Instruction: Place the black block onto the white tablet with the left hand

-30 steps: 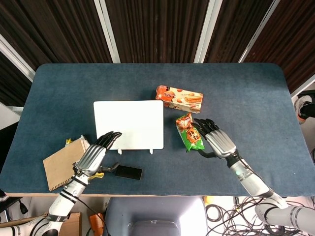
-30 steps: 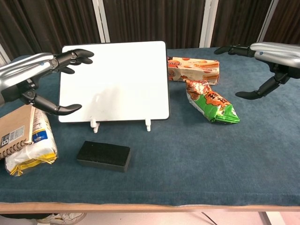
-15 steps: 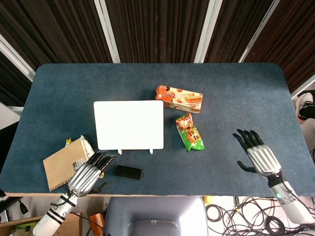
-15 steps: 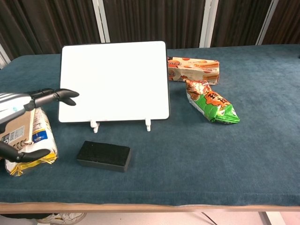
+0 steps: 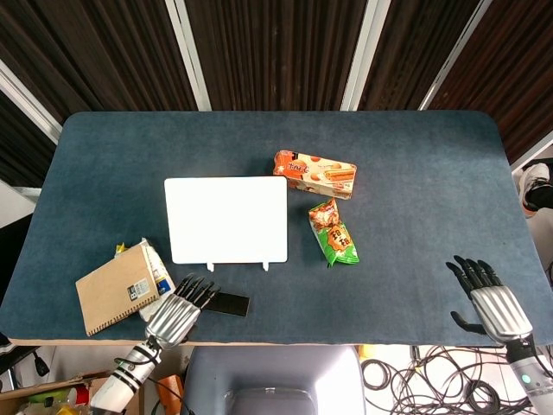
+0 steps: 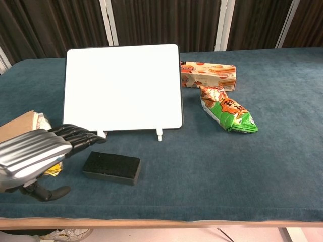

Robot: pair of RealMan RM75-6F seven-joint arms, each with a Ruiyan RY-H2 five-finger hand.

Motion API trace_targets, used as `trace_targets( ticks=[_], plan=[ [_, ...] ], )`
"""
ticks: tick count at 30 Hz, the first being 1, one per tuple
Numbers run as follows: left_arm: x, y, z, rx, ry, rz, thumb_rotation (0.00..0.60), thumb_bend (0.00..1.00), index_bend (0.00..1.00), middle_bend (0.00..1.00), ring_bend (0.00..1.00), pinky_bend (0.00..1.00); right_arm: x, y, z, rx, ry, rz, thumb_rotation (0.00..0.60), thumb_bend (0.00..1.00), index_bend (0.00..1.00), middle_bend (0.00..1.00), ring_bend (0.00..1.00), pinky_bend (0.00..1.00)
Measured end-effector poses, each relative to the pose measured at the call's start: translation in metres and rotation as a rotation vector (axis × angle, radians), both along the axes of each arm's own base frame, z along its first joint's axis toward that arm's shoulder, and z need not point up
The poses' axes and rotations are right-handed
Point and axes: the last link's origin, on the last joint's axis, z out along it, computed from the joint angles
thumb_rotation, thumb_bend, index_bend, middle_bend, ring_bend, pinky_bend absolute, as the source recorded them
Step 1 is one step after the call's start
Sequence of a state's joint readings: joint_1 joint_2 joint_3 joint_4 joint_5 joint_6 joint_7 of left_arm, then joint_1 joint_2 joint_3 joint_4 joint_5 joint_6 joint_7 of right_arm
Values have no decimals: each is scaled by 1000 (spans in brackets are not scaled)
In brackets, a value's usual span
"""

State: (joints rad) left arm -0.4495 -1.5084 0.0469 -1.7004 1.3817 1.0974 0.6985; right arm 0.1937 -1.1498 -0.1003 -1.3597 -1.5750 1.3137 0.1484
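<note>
The black block (image 5: pixel 229 303) (image 6: pixel 111 167) lies flat on the blue table near its front edge, just in front of the white tablet (image 5: pixel 226 219) (image 6: pixel 123 86). My left hand (image 5: pixel 178 315) (image 6: pixel 36 154) hovers open just left of the block, palm down, fingertips (image 5: pixel 204 290) close to the block's left end; whether they touch it I cannot tell. My right hand (image 5: pixel 490 304) is open at the table's front right corner, far from both; the chest view does not show it.
A brown notebook (image 5: pixel 112 288) with a snack packet under it lies left of the left hand. An orange biscuit box (image 5: pixel 314 173) (image 6: pixel 208 74) and a green-orange snack bag (image 5: pixel 333 233) (image 6: pixel 227 112) sit right of the tablet.
My left hand drew back from the tablet's front edge toward the table's front, then shifted right beside the block. My right hand pulled away from the snack bag to the front right corner.
</note>
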Motion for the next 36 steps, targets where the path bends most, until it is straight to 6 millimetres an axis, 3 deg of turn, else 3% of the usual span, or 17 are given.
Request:
trace_targets(
  ticks=[17, 26, 30, 36],
  plan=[
    [12, 12, -28, -36, -32, -1, 600, 356, 47, 178, 30, 0, -12, -8, 0, 28, 6, -66, 600, 243, 0, 0, 0, 0],
    [11, 18, -38, -37, -22, 1, 600, 349, 245, 279, 91, 0, -17, -8, 3, 25, 1, -90, 600, 243, 0, 0, 0, 0],
    [13, 19, -40, -28, -39, -7, 600, 349, 408, 428, 159, 0, -18, -8, 4, 26, 2, -97, 600, 243, 0, 0, 0, 0],
    [14, 21, -43, -5, -47, -16, 600, 370, 539, 584, 238, 0, -21, -7, 3, 30, 4, -106, 600, 243, 0, 0, 0, 0]
  ],
)
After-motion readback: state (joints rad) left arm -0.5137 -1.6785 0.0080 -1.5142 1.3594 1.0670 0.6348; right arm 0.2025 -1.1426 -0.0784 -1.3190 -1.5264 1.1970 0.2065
